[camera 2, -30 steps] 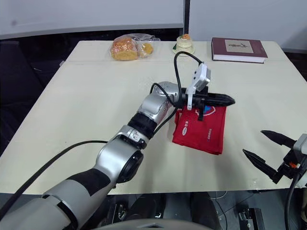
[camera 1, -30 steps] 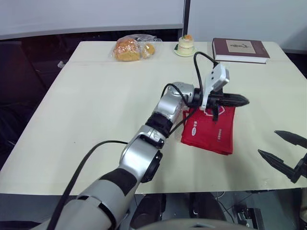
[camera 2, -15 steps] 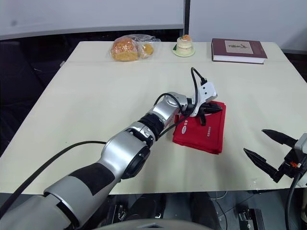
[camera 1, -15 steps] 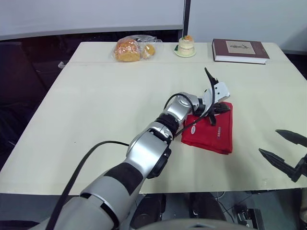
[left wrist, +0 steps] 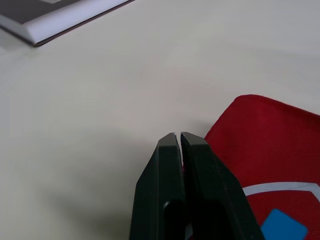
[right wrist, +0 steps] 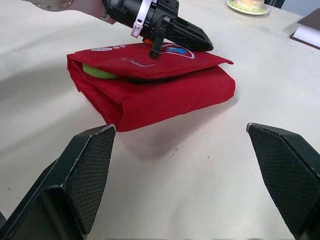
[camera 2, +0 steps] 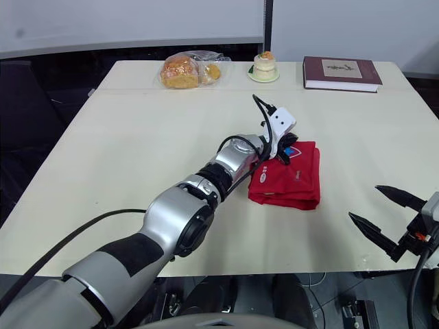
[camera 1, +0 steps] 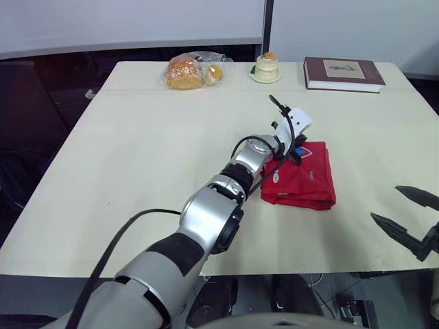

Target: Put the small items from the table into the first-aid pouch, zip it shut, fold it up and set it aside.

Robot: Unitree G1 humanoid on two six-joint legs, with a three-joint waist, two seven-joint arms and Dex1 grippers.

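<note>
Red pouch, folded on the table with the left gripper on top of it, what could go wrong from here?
The first-aid pouch has a top flap that gapes along one side, so it may spring open once the shut left gripper lifts off. Something green shows in that gap and might slip out if the pouch is dragged aside.

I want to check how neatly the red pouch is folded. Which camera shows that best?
The right wrist view: it sees the pouch side-on, stacked layers with a green item between. The eye views show it from above, partly behind the left gripper; the left wrist view catches one corner.
</note>
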